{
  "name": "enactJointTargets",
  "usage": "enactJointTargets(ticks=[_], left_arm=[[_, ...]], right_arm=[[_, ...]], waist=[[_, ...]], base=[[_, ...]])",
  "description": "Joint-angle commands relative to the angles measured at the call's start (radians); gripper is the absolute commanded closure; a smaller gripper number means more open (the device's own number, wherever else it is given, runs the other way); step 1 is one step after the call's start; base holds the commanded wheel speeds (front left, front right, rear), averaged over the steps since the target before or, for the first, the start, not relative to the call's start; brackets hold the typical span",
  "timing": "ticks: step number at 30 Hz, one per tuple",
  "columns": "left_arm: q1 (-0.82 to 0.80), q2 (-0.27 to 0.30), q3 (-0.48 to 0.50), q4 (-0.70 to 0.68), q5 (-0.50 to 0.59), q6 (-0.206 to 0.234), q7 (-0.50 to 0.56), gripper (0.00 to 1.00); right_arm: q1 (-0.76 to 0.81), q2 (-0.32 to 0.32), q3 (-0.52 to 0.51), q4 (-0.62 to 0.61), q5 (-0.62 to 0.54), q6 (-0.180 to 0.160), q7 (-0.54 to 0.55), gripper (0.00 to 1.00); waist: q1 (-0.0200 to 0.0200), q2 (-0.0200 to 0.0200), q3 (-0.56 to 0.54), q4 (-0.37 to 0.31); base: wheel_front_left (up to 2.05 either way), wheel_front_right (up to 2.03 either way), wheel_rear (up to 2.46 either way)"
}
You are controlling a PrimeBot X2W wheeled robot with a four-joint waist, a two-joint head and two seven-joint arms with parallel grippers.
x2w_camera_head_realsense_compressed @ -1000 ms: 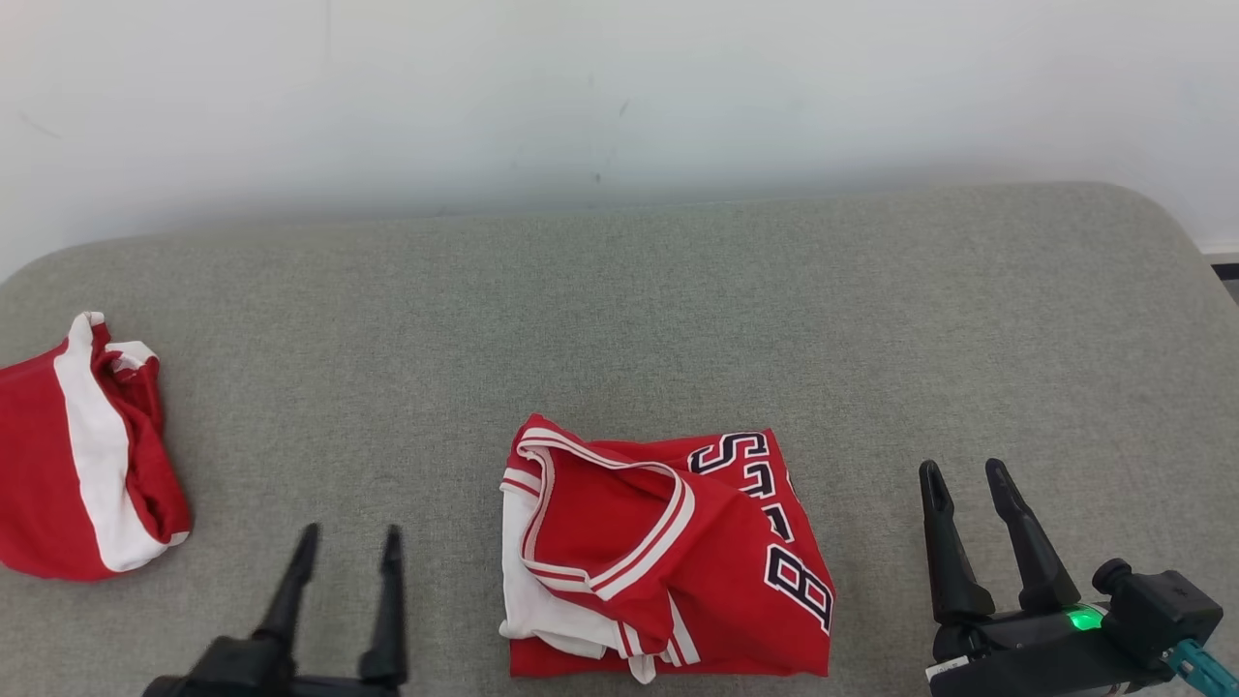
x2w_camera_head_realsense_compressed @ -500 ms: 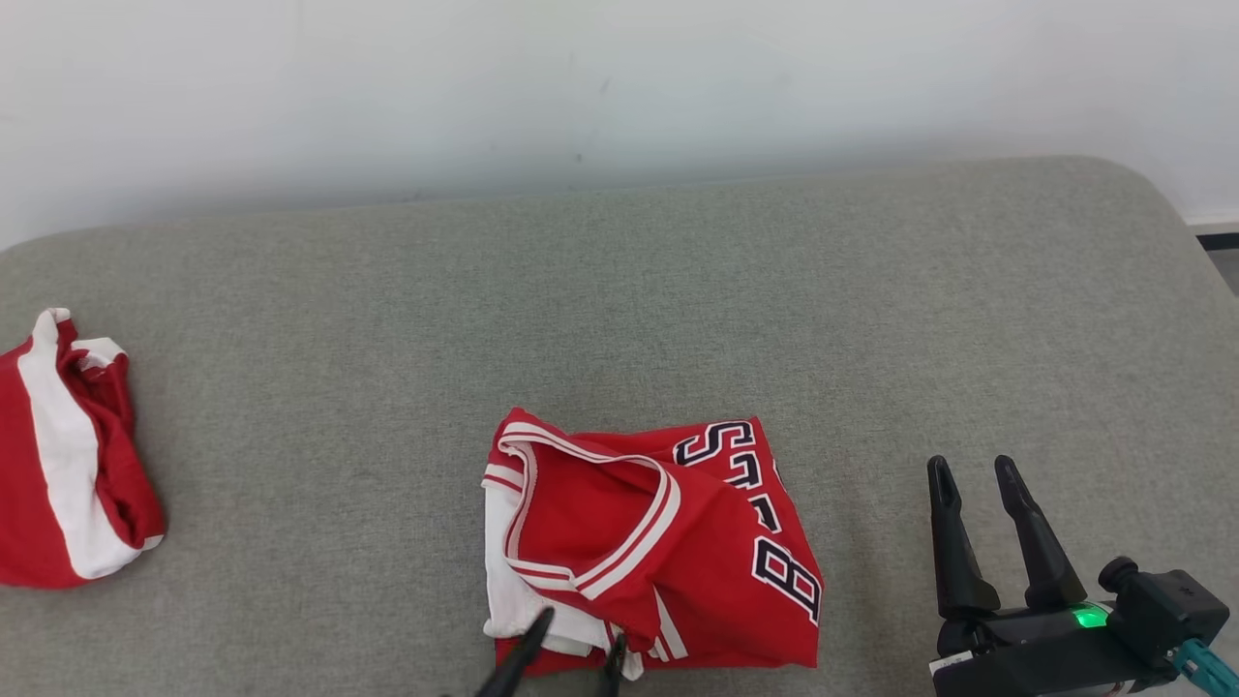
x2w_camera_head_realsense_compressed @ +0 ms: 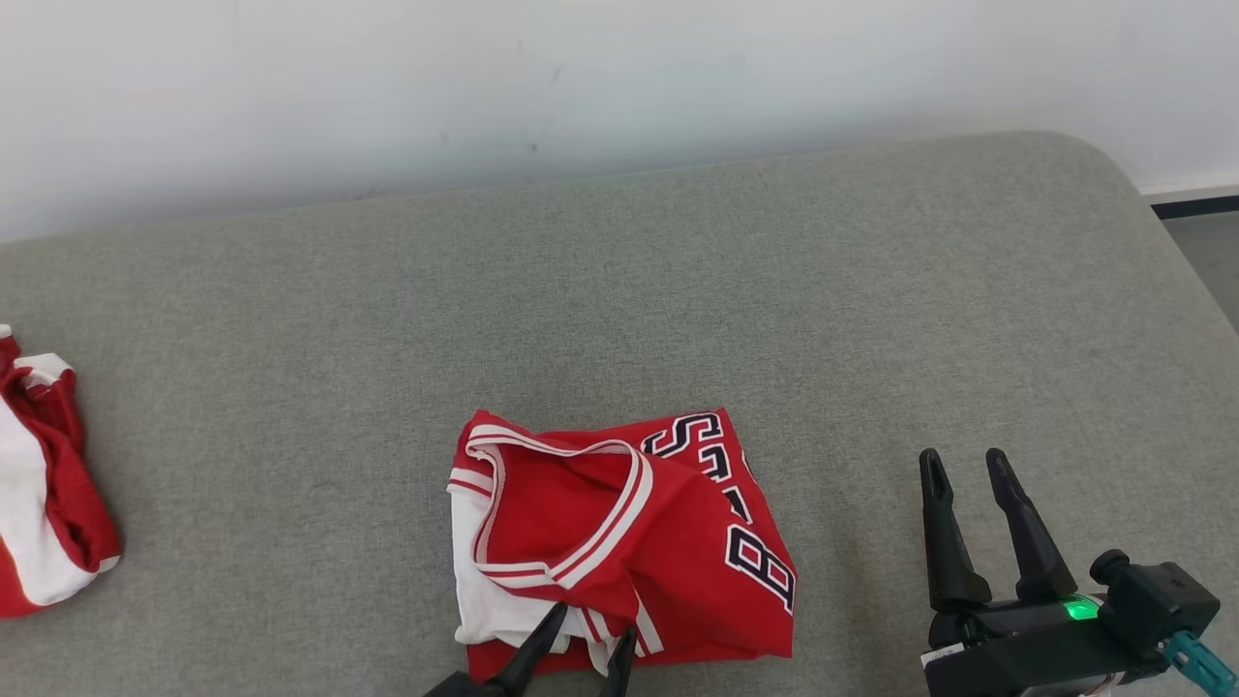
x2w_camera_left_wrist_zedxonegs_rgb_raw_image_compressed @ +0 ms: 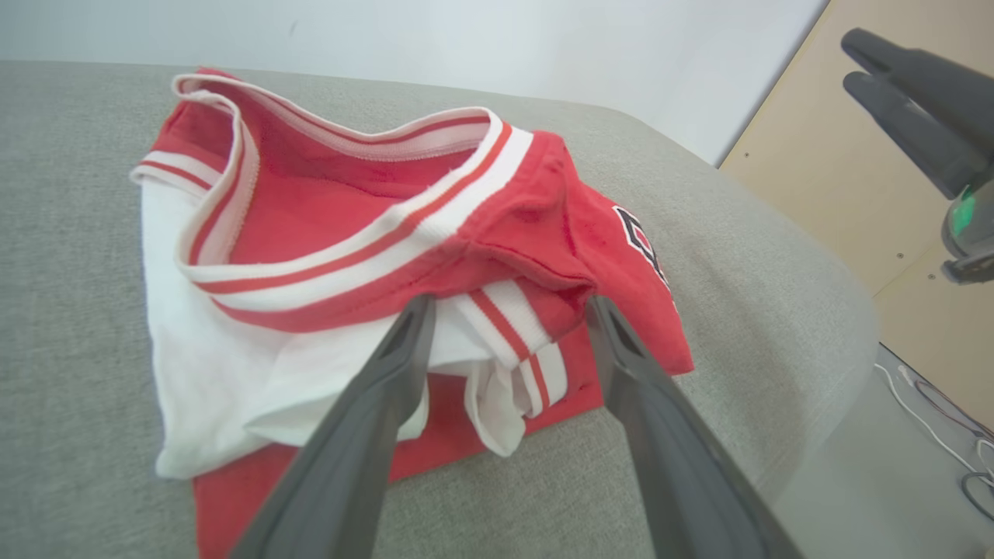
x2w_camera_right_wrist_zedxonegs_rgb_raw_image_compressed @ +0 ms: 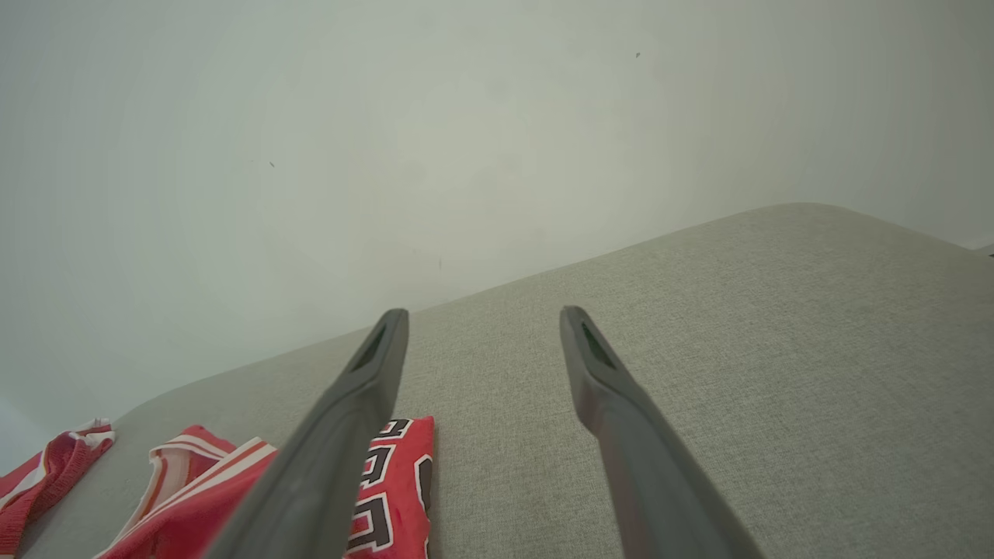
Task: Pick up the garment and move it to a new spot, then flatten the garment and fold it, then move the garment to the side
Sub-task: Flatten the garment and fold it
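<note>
The garment (x2w_camera_head_realsense_compressed: 619, 542), a red jersey with white striped trim and dark lettering, lies crumpled near the front middle of the grey padded surface (x2w_camera_head_realsense_compressed: 678, 290). My left gripper (x2w_camera_head_realsense_compressed: 594, 621) is open at its near edge. In the left wrist view the left gripper (x2w_camera_left_wrist_zedxonegs_rgb_raw_image_compressed: 510, 304) has its fingers on either side of a bunched striped hem of the garment (x2w_camera_left_wrist_zedxonegs_rgb_raw_image_compressed: 349, 202). My right gripper (x2w_camera_head_realsense_compressed: 963, 457) stands open over bare padding to the garment's right, holding nothing. In the right wrist view the right gripper (x2w_camera_right_wrist_zedxonegs_rgb_raw_image_compressed: 484, 313) points toward the wall, with the garment (x2w_camera_right_wrist_zedxonegs_rgb_raw_image_compressed: 392, 481) at lower left.
A second red and white cloth (x2w_camera_head_realsense_compressed: 39, 503) lies bunched at the far left edge, also seen as the cloth (x2w_camera_right_wrist_zedxonegs_rgb_raw_image_compressed: 46, 473). A pale wall runs behind the surface. Floor (x2w_camera_head_realsense_compressed: 1205, 252) shows past the rounded right corner. A wooden panel (x2w_camera_left_wrist_zedxonegs_rgb_raw_image_compressed: 839, 178) and cables are beyond it.
The head camera has turned, shifting the scene left. My left gripper has moved right from the bare padding to the garment's near edge. The right gripper has stayed open in place.
</note>
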Motion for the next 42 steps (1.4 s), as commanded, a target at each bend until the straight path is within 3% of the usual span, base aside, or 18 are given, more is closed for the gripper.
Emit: enactJointTargets(ticks=[1,15,16,17,18,29,42], left_arm=[[-0.014,0.002,-0.004,0.003,-0.009,0.004,-0.003,0.00],[-0.032,0.004,-0.037,-0.061,-0.095,0.034,0.034,0.00],[-0.035,0.004,-0.036,-0.060,-0.098,0.035,0.035,0.38],[-0.038,0.004,-0.034,-0.057,-0.101,0.037,0.039,0.66],[-0.042,0.004,-0.031,-0.053,-0.109,0.039,0.040,1.00],[-0.051,0.009,-0.023,-0.017,-0.135,0.041,0.029,1.00],[0.089,0.081,0.015,-0.188,-0.151,0.103,0.060,1.00]], right_arm=[[-0.002,0.002,-0.001,0.002,0.004,-0.002,-0.005,0.00],[0.004,0.013,0.000,0.016,0.011,-0.002,-0.006,0.00],[0.002,0.014,0.002,0.017,0.011,-0.002,-0.006,0.00],[0.001,0.015,0.002,0.018,0.011,-0.002,-0.006,0.00],[-0.001,0.016,0.002,0.019,0.011,-0.002,-0.006,0.00],[0.016,0.025,-0.014,0.028,0.006,-0.002,-0.006,0.00],[0.037,0.022,-0.027,0.031,0.008,-0.002,-0.005,0.00]], waist=[[0.0000,0.0000,0.001,-0.003],[0.0000,0.0000,-0.004,-0.010],[0.0000,0.0000,-0.003,-0.011],[0.0000,0.0000,-0.002,-0.011],[0.0000,0.0000,-0.001,-0.011],[0.0000,0.0000,-0.011,0.022],[0.0000,0.0000,-0.022,0.106]], base=[[0.00,0.00,0.00],[0.00,0.00,0.00],[0.00,0.00,0.00],[0.00,0.00,0.00],[0.00,0.00,0.00],[0.00,0.00,0.00],[0.00,0.00,0.00]])
